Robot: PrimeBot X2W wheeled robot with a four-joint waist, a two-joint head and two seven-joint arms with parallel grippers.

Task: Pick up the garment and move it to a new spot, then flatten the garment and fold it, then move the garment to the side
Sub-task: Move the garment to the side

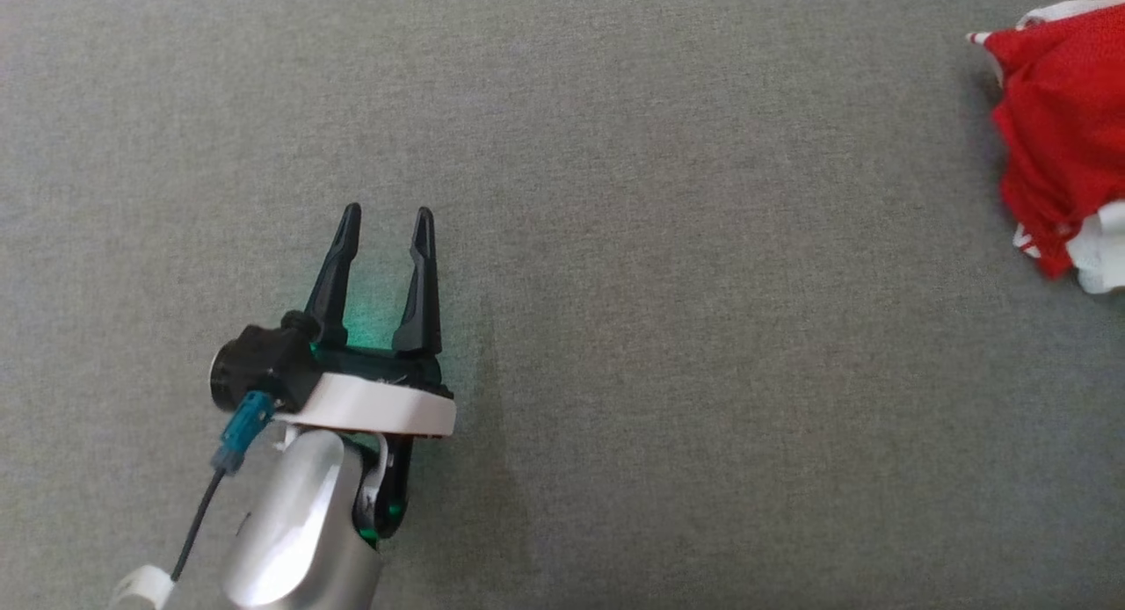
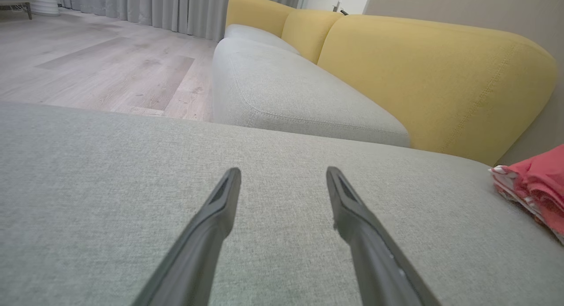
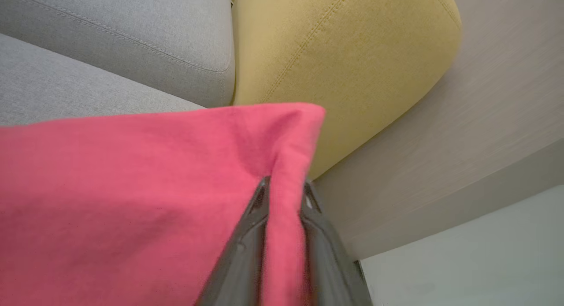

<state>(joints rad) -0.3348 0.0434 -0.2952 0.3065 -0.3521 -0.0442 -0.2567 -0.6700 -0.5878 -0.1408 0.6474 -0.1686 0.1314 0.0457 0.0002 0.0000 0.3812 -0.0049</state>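
The garment [image 1: 1059, 135] is red cloth with white trim, bunched at the right edge of the grey cushion [image 1: 615, 241] in the head view. In the left wrist view the garment [image 2: 535, 187] lies at the far right. My left gripper [image 1: 387, 214] hovers open over bare cushion at the lower left, far from the cloth; its fingers [image 2: 220, 209] hold nothing. In the right wrist view my right gripper [image 3: 284, 187] is shut on a fold of the garment [image 3: 132, 187], which drapes across the lower left of that view.
A grey sofa seat [image 2: 286, 90] with yellow back cushions [image 2: 432, 76] stands beyond the cushion's far edge. Pale wood floor [image 2: 88, 63] and grey curtains [image 2: 154, 6] lie to the left. A beige wall [image 3: 462, 165] rises behind the yellow cushion.
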